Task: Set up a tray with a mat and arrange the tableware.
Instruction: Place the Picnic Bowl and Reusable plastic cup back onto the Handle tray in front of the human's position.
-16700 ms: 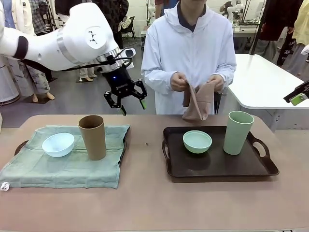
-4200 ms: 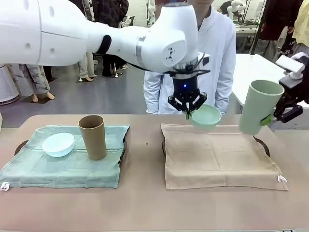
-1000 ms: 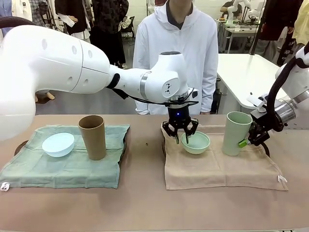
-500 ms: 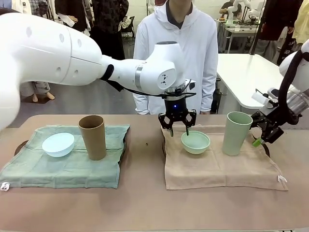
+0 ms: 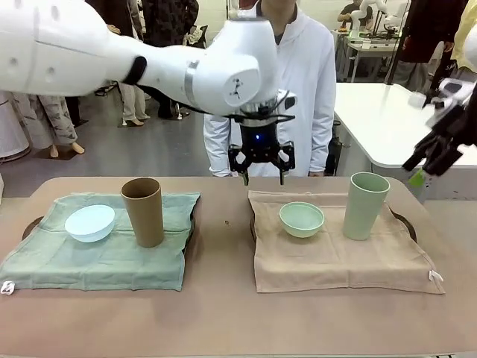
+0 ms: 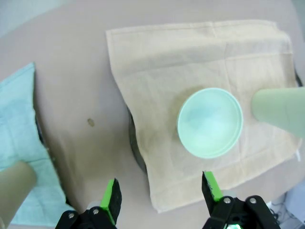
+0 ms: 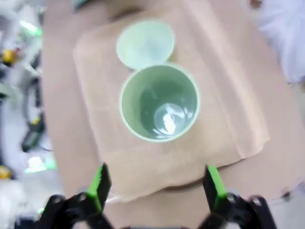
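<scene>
On the right, a beige mat (image 5: 335, 257) covers a dark tray whose handle (image 5: 403, 218) peeks out. On the mat stand a mint green bowl (image 5: 302, 219) and a tall pale green cup (image 5: 366, 205). My left gripper (image 5: 261, 176) hangs open and empty above the mat's far left edge. Its wrist view looks down on the bowl (image 6: 210, 122), the cup (image 6: 279, 107) and the mat (image 6: 157, 71), with its gripper (image 6: 162, 198) open. My right gripper (image 5: 419, 170) is raised to the right of the cup, open. From its wrist view (image 7: 155, 183), the cup (image 7: 158, 102) and bowl (image 7: 145, 43) lie below.
At the left, a green mat (image 5: 97, 261) over a second tray (image 5: 33, 222) carries a pale blue bowl (image 5: 90, 222) and a brown cup (image 5: 143, 211). A person in a white hoodie (image 5: 298, 82) stands at the far edge. A white table (image 5: 380, 119) lies behind on the right.
My left gripper has opened off the mint bowl's rim and risen up and back. My right gripper has drawn away from the pale green cup, up and to the right.
</scene>
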Controlling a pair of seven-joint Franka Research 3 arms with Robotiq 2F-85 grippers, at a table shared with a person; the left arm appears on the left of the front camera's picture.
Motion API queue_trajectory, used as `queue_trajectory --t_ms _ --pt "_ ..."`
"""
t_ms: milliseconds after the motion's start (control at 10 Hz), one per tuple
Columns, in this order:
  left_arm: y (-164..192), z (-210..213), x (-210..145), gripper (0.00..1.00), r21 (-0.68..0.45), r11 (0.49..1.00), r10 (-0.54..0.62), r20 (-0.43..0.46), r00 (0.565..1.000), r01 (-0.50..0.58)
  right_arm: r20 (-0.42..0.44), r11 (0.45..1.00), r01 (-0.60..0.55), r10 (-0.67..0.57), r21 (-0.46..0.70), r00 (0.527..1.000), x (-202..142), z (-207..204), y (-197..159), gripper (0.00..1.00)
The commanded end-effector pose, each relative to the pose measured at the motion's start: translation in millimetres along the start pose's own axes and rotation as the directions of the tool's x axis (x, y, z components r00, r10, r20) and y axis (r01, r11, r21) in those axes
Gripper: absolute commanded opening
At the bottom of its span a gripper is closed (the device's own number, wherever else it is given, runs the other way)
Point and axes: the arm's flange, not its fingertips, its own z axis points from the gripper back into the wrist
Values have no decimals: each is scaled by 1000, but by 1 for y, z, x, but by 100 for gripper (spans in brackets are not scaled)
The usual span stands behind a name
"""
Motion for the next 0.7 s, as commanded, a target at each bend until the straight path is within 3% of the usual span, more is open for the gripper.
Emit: queue_trajectory --t_ms 0,300,500,600 --pt "15 22 -27 89 65 998 1 22 1000 -2 -170 954 287 -299 -92 939 29 5 29 100" --pt "24 70 -44 89 132 991 -4 53 999 -3 -346 845 464 -533 -265 773 74 28 78 100" --pt "31 105 -55 89 132 991 19 106 994 -33 -347 757 531 -649 -381 677 105 28 96 100" --pt "33 112 -57 89 128 991 24 122 992 -40 -319 731 553 -677 -400 664 111 28 95 100"
